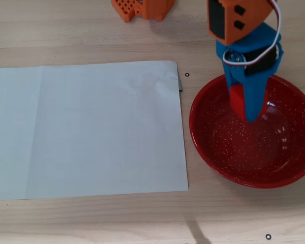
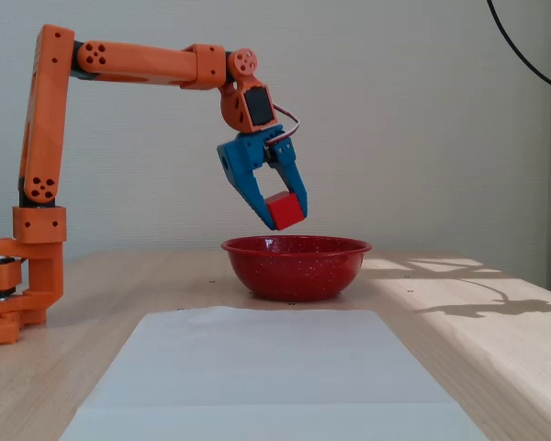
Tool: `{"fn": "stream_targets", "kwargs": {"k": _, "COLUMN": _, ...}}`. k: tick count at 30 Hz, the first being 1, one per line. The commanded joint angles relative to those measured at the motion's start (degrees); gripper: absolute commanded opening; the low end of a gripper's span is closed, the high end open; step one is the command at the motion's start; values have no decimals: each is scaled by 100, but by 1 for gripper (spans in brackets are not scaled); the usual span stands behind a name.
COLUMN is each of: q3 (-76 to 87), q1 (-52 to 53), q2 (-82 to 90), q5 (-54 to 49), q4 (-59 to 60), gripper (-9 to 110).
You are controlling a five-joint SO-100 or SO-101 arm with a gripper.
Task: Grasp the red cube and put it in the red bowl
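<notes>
**Caller:** Start with the big picture. What's on the table?

**Me:** The pale wooden table [image 1: 91,30], and on it a wide sheet of white paper [image 1: 86,132], lying just to the left of the bowl in the overhead view. Nothing sits on the sheet. The landmark is the large glossy red bowl with white speckles [image 1: 213,152]; everything else I place from that.

**Caller:** And you?

**Me:** My orange jointed arm [image 2: 138,62] reaches out from its base, well to the left of the bowl in the fixed view, and bends down so that my blue two-finger pincer [image 2: 287,213] hangs right above the bowl's inside, apart from it. From overhead my fingertips point into the bowl's upper half.

**Caller:** Pincer state?

**Me:** Closed down to a cube's width, gripping the small matte bright-red cube [image 2: 285,210] between the tips. I'd say the grip is tight because the cube hangs in the air with nothing beneath it but the bowl.

**Caller:** So why hold there?

**Me:** My judgement: carrying is done and only the release is left. The cube is over the basin, so letting go should land it inside.
</notes>
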Motion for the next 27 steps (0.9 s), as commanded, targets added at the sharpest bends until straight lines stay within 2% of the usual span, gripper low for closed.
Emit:
{"fn": "stream_targets", "kwargs": {"k": 1, "q3": -53, "q1": 229, "q2": 439, "q5": 237, "q4": -615, "gripper": 10}}
{"fn": "stream_targets", "kwargs": {"k": 6, "q3": 413, "q1": 246, "q2": 510, "q5": 290, "q4": -1037, "gripper": 30}}
{"fn": "stream_targets", "kwargs": {"k": 11, "q3": 246, "q1": 176, "q2": 571, "q5": 220, "q4": -756, "gripper": 33}}
{"fn": "stream_targets", "kwargs": {"k": 19, "q3": -835, "q1": -193, "q2": 870, "q5": 141, "q4": 589, "gripper": 1}}
{"fn": "stream_targets", "kwargs": {"k": 27, "q3": -1441, "q1": -888, "q2": 1652, "q5": 272, "q4": 1960, "gripper": 0}}
